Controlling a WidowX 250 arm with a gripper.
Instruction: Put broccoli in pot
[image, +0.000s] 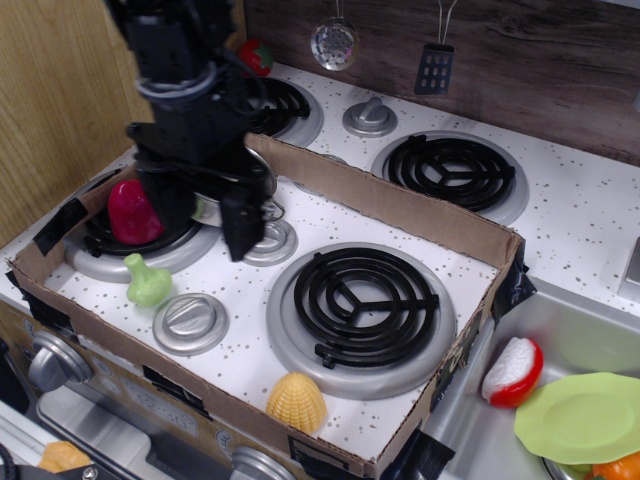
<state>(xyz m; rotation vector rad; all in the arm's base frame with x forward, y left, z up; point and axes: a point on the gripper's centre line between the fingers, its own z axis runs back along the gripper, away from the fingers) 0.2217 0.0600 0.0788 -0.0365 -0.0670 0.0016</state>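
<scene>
The hand (205, 215) hung over the left rear of the stove top (440, 290), its two dark fingers (241, 225) spread apart with nothing between them — one fell beside the red pepper (132, 212), the other above a grey knob (268, 240). The arm (185, 80) hid nearly all of the pot (208, 208); only a sliver of shiny steel showed between the fingers, on the left burner (110, 250).

The broccoli (147, 282) lay on the speckled white surface at the front left, inside the cardboard wall (400, 205), just beside the burner's rim and near another grey knob (190, 320). It sat well below the hand and apart from it, so the grasp was not yet made.

It looked like hollow plastic, so probably light and stiff, with a smooth, somewhat slippery skin. The lumpy head seemed the better place to take hold: wider than the short stem, and its bumps should give the fingers something to bite on. A pinch on the stem alone might let it twist or pop out. The pepper stood close behind it, so a clean descent would likely want the fingers lined up to clear both pepper and knob.

The yellow corn (296, 402) lay at the front edge, well clear.
</scene>
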